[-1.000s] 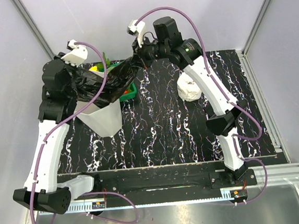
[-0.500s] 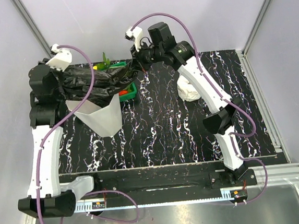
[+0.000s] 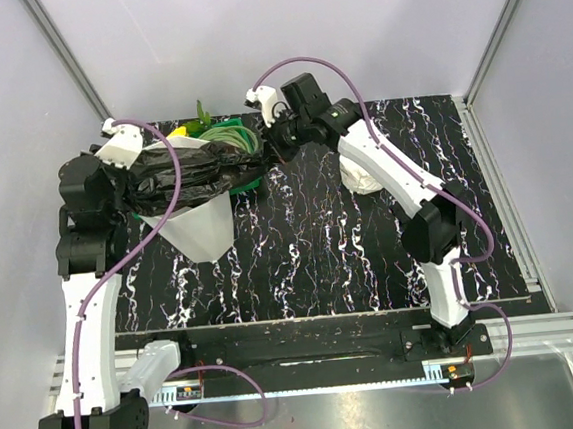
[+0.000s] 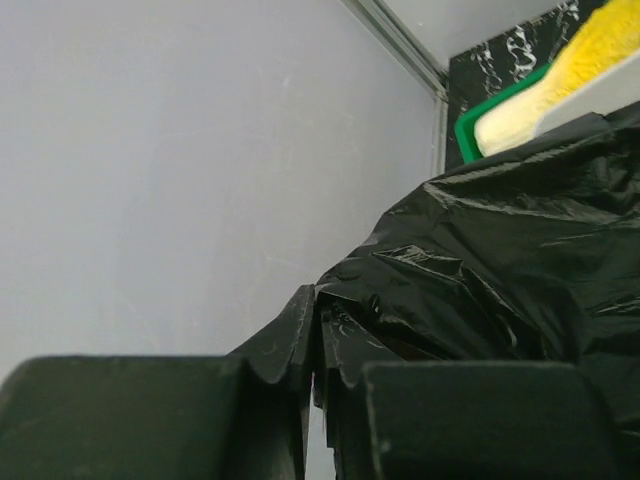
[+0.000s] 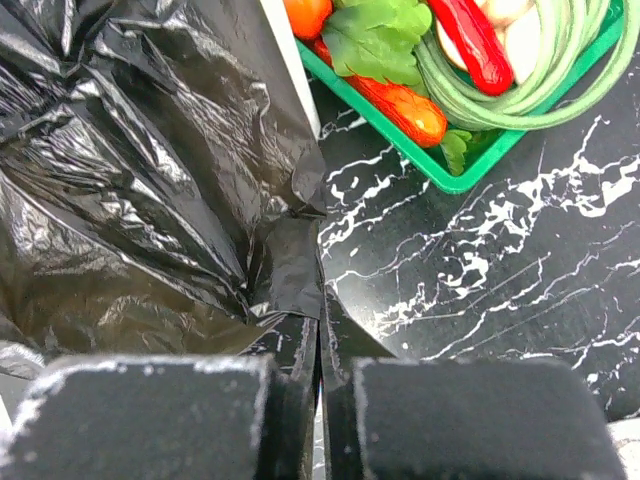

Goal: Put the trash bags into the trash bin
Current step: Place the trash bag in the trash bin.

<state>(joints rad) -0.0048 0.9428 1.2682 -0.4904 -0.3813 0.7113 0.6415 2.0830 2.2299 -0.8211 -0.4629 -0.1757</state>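
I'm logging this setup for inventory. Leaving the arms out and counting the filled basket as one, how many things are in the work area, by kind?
trash bag: 1
trash bin: 1
green basket of toy vegetables: 1
white roll: 1
Total: 4

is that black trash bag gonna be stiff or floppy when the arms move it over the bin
Probably very floppy: the trash bag sags in crumpled folds between the left gripper and right gripper, both pinched on its edges. Likely light, since small pinches of film carry it. The glossy surface looks slippery, so it may slide off the trash bin rim.
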